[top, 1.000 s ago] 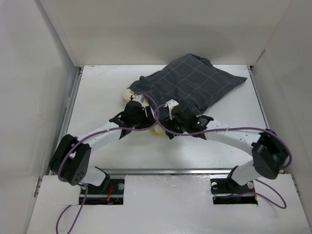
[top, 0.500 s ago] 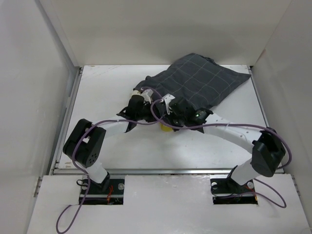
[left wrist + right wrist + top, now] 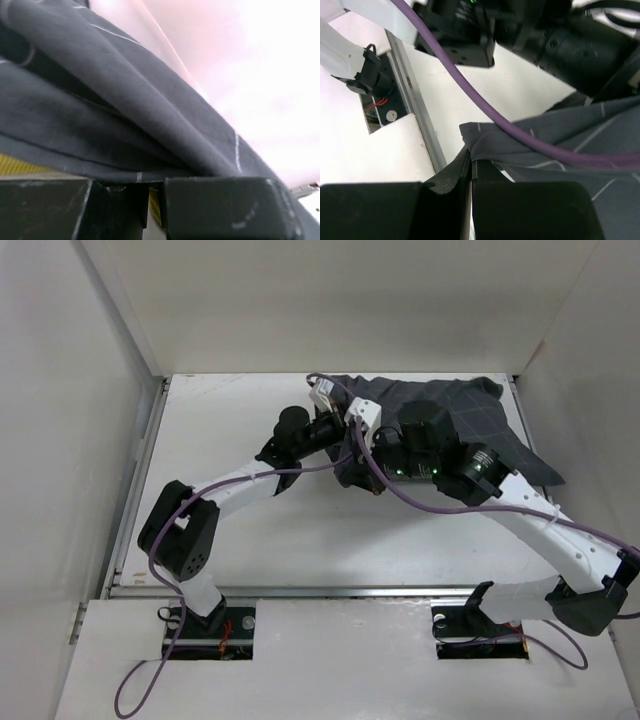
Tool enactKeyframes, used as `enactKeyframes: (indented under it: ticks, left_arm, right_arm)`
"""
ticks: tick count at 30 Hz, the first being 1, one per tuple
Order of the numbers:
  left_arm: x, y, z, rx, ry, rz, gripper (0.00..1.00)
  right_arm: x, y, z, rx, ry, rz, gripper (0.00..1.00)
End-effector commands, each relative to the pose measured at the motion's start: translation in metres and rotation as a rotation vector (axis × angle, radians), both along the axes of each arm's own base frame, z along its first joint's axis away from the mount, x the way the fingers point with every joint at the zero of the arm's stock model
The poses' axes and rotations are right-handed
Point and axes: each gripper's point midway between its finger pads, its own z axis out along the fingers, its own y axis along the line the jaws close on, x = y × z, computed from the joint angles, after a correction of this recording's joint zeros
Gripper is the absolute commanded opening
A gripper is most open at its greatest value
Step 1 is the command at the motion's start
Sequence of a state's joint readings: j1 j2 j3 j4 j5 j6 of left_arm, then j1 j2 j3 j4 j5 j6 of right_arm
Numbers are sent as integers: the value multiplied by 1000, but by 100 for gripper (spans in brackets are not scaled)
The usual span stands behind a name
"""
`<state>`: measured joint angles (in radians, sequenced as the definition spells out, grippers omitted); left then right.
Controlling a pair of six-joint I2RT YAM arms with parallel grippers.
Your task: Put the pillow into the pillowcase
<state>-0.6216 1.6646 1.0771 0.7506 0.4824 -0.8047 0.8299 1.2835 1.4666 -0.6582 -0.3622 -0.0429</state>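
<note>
- The pillowcase [image 3: 470, 425] is seen bunched at the far right of the table [image 3: 230, 550]. Its far edge lies along the back wall [image 3: 340, 300], and one corner reaches the right wall [image 3: 590, 370].
- White tabletop is left open between the pillowcase and the left wall [image 3: 80, 400]. It is also open in a broad strip from the arms to the metal rail [image 3: 330, 592] at the near edge.
- The near-left edge of the pillowcase is held up off the table where the two grippers meet.
- The left gripper [image 3: 129, 186] is closed, with the hem of the pillowcase lying right at its fingertips. In the left wrist view the fabric is seen stretched away in long folds.
- The right gripper [image 3: 471, 175] is clamped on a folded corner of the pillowcase, with the cloth drawn down into the narrow slit between the jaws.
- Of the pillow [image 3: 20, 165], only a thin yellow strip is shown beneath the grey cloth in the left wrist view. The rest is covered by the pillowcase.
- One pillowcase, one pillow, two grippers and three walls are counted.
- Two arms are counted: the left arm [image 3: 230, 485] and the right arm [image 3: 540, 530]. A purple cable [image 3: 290, 466] is carried along each.
- The pillowcase is marked only by thin pale grid lines.
- A small green light [image 3: 400, 472] is lit on the left arm.
</note>
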Motion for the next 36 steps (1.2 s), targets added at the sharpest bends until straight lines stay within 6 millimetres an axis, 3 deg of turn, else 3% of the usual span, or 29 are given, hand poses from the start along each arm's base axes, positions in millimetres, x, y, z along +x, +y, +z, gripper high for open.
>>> enactKeyframes:
  ticks: [1, 2, 3, 4, 5, 6, 7, 8, 9, 10, 15, 16, 18, 19, 20, 22, 23, 24, 26, 27, 28, 29, 30, 31, 32, 33, 34, 35, 36]
  left_arm:
    - [2, -16, -30, 10, 53, -17, 0]
    - [-2, -15, -40, 26, 87, -26, 0]
    - [-9, -15, -54, 47, 118, -53, 0]
    - [-8, -8, -61, 64, 125, -41, 24]
    - [-13, 4, -84, 110, 171, -29, 46]
    - [-19, 9, -92, 131, 184, -30, 76]
    - [-14, 21, -97, 153, 198, 21, 100]
    - [-18, 34, -92, 168, 186, 50, 100]
    - [-16, 49, -103, 242, 205, 93, 100]
    - [-5, 66, -107, 299, 205, 210, 100]
    - [9, 131, -90, 445, 197, 475, 100]
    - [12, 138, -92, 453, 205, 497, 100]
    - [24, 141, -71, 435, 161, 516, 100]
    - [30, 141, -70, 445, 147, 507, 100]
    - [33, 138, -68, 456, 142, 492, 100]
    - [48, 131, -63, 490, 122, 482, 100]
    - [53, 131, -65, 502, 126, 474, 100]
    - [61, 128, -69, 502, 137, 461, 100]
    - [69, 125, -73, 490, 147, 429, 99]
    - [73, 123, -75, 481, 151, 410, 98]
    - [74, 119, -77, 472, 148, 368, 96]
    - [81, 118, -87, 478, 166, 360, 92]
    - [88, 120, -88, 471, 168, 360, 89]
    - [88, 114, -92, 466, 177, 326, 83]
    - [97, 115, -103, 468, 197, 317, 74]
    - [100, 116, -108, 466, 211, 303, 61]
    - [101, 112, -114, 466, 222, 284, 55]
    - [103, 110, -116, 449, 222, 254, 50]
    - [107, 106, -125, 452, 236, 239, 46]
  right_arm:
    - [-27, 17, 38, 123, -37, 157, 3]
    - [-21, 14, 37, 119, -42, 133, 3]
    - [-19, 13, 25, 99, -18, 116, 23]
    - [-15, 9, 16, 78, 6, 87, 39]
    - [-14, 8, 9, 66, 23, 74, 56]
    - [-5, 2, -7, 38, 43, 38, 76]
    - [-4, -2, -15, 22, 72, 21, 82]
    - [1, -6, -20, 13, 86, -11, 86]
    - [12, -16, -26, -1, 89, -72, 89]
    - [19, -21, -31, -10, 96, -111, 98]
    - [68, -73, -29, 5, 115, -449, 100]
    - [89, -98, -35, -13, 105, -593, 100]
    - [114, -122, -54, -49, 153, -765, 100]
    - [134, -145, -55, -73, 130, -887, 100]
    - [146, -152, -49, -81, 113, -934, 100]
    - [172, -154, -71, -183, 123, -987, 100]
    - [190, -157, -56, -184, 83, -1040, 100]
    - [205, -155, -85, -274, 123, -1057, 100]
    - [231, -156, -92, -313, 102, -1095, 100]
    - [249, -148, -76, -280, 71, -1093, 100]
    - [263, -139, -104, -341, 102, -1062, 100]
    - [272, -130, -107, -349, 108, -1027, 100]
    - [286, -115, -90, -300, 91, -988, 98]
    - [290, -112, -100, -323, 114, -977, 95]
    - [300, -106, -131, -398, 130, -925, 93]
    - [305, -103, -138, -409, 138, -922, 91]
    - [310, -101, -135, -418, 132, -915, 85]
    - [314, -100, -157, -464, 155, -900, 81]
    - [315, -99, -162, -473, 162, -899, 74]
